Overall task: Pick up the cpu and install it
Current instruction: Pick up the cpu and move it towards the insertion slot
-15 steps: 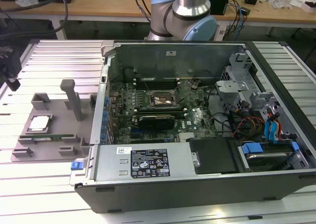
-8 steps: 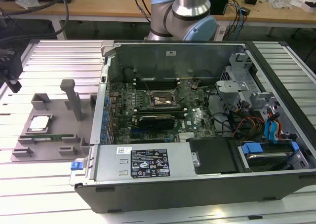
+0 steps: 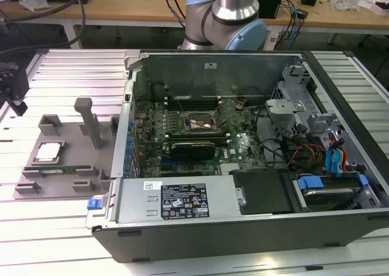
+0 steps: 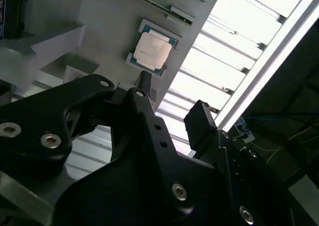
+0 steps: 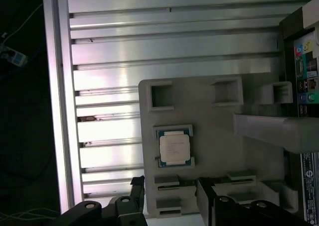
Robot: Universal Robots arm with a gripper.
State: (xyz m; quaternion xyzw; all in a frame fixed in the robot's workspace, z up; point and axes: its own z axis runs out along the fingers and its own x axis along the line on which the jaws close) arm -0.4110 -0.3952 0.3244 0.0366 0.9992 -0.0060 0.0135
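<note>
On the grey holder [image 3: 73, 143], which stands on the bench [image 3: 79, 69] at the exterior view's left of the open computer case [image 3: 243, 227], the cpu [image 3: 48, 152] lies flat in a square recess with its metal plate up. The pincer [image 4: 173, 99] hangs above the holder near the cpu, released. Its black fingers [image 4: 148, 111] stand apart and hold nothing. It probably does not touch the cpu.

The cpu [image 5: 174, 148] has a smooth, satin metal top plate. Its holder tray [image 5: 214, 131] is matt grey plastic. The ribbed table [image 5: 164, 47] is bright, glossy bare metal, and the gripper [image 4: 172, 94] is matt black with shiny screw heads.
</note>
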